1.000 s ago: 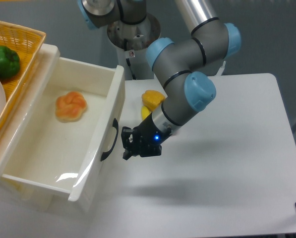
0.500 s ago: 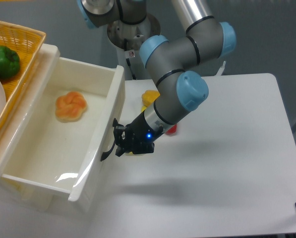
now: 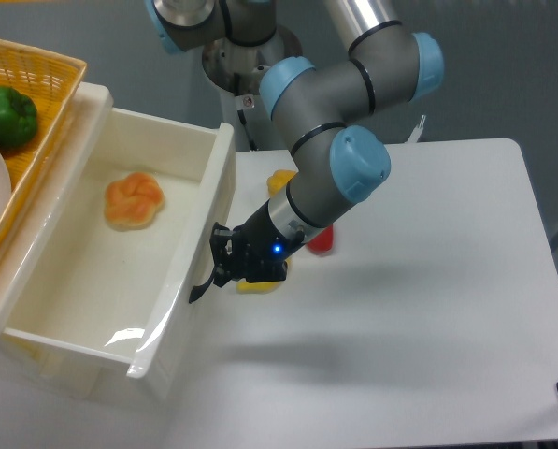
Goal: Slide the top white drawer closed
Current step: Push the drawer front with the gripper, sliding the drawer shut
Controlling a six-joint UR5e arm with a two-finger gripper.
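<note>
The top white drawer (image 3: 120, 281) is pulled far out of the cabinet toward the right, with an orange bun-like item (image 3: 135, 199) lying inside. Its flat front (image 3: 208, 243) carries one black curved handle (image 3: 204, 281). My gripper (image 3: 224, 260) is at the drawer front, its black fingers touching the handle area. The fingers look close together, with nothing held between them. The lower drawer is hidden under the open one.
A yellow wicker basket (image 3: 45, 103) with a green pepper (image 3: 6, 114) sits on the cabinet at top left. Yellow (image 3: 280, 183) and red (image 3: 321, 241) toy items lie on the white table (image 3: 428, 309) behind my wrist. The arm's base (image 3: 250, 56) stands at the back.
My gripper has moved left from open table space up against the drawer's front and handle. The drawer front has shifted only slightly left.
</note>
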